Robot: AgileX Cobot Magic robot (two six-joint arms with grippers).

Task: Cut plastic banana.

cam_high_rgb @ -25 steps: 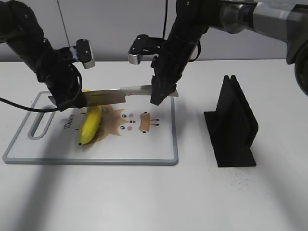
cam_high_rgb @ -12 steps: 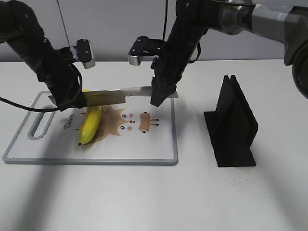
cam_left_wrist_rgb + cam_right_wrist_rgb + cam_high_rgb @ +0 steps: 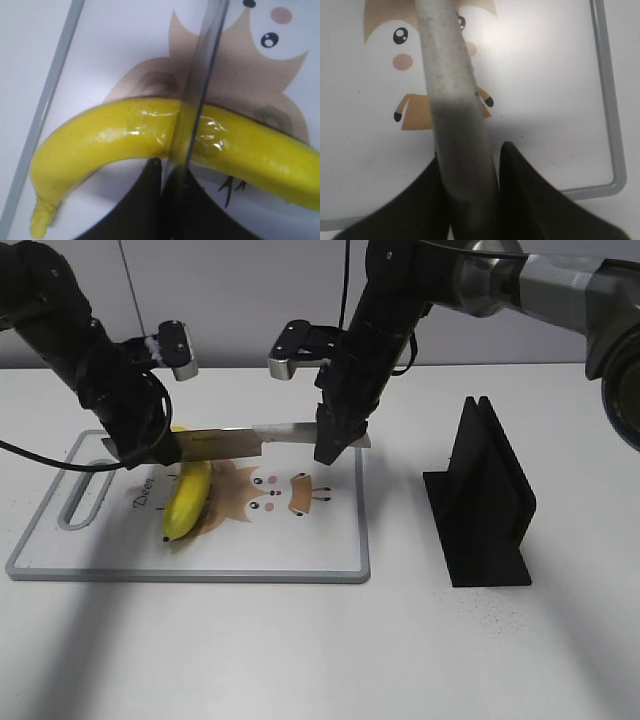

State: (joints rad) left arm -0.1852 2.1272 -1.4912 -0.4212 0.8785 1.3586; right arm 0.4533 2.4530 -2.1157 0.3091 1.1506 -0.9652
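Your front camera looks down at a slant. Both wrist cameras look straight down, very close, sharing the cutting board (image 3: 300, 540).

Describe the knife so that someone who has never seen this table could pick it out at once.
Start at the white cutting board with the cartoon animal print, left of the black stand. Above it a knife is held level between both arms: the left pincer shuts on its thin blade and the right pincer holds the grey handle. It is the only long silvery thing, crossing over the yellow plastic banana.
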